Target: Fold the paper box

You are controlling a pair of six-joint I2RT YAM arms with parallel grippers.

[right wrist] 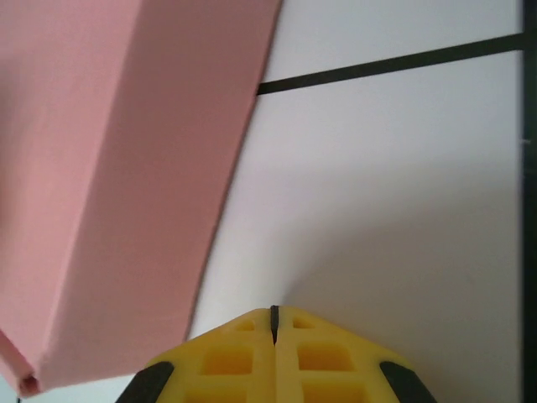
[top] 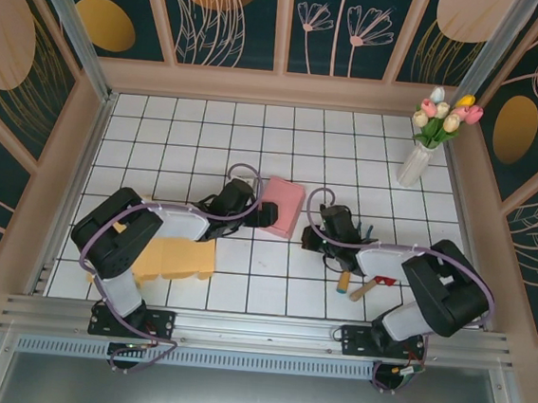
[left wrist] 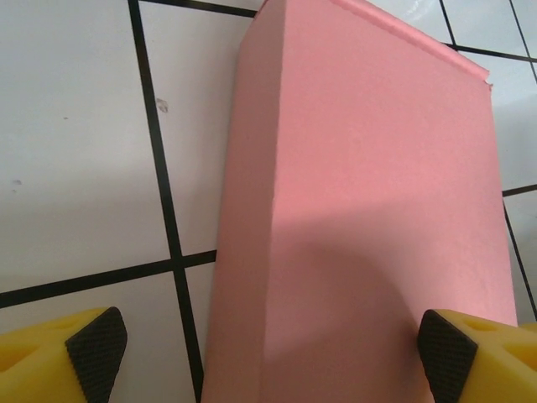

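The pink paper box (top: 283, 206) lies closed on the white tiled table near the middle. My left gripper (top: 264, 216) is at its near left side, open. In the left wrist view the box (left wrist: 369, 193) runs away from the camera, and the left gripper (left wrist: 273, 357) spans its near end. One black pad (left wrist: 96, 353) is over the bare tile and the other is at the box's right edge. My right gripper (top: 310, 234) is just right of the box. In the right wrist view the right gripper (right wrist: 273, 317) is shut on nothing, a little apart from the box's side wall (right wrist: 126, 185).
Flat yellow paper pieces (top: 176, 259) lie near the left arm's base. A white vase of tulips (top: 416, 163) stands at the back right. A few small tools (top: 366, 287) lie by the right arm. Wooden walls enclose the table on three sides.
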